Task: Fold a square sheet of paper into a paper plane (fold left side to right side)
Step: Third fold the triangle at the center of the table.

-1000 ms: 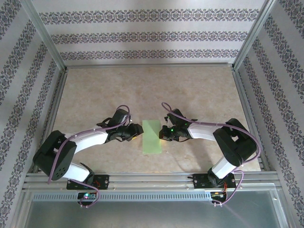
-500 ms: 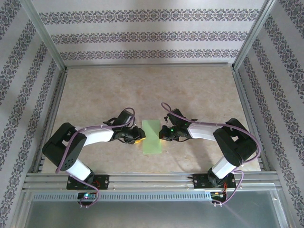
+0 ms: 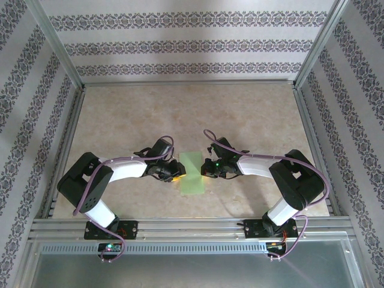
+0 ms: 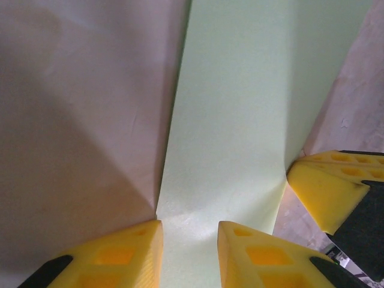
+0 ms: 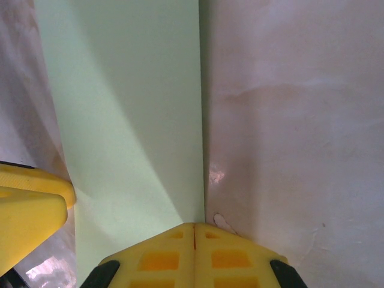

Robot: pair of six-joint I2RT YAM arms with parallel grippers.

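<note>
The square sheet of paper [image 3: 193,172] lies on the table [image 3: 180,114] between my left gripper [image 3: 176,174] and my right gripper [image 3: 206,170].

Light green sheet of paper [image 3: 192,173], a narrow strip shape, lies flat on the beige marbled worktop [image 3: 240,114], toward the near edge. Left claw [image 3: 179,173] sits low at its left edge and right claw [image 3: 206,170] at its right edge, facing each other. Left claw part open, right claw nearly shut.
</note>
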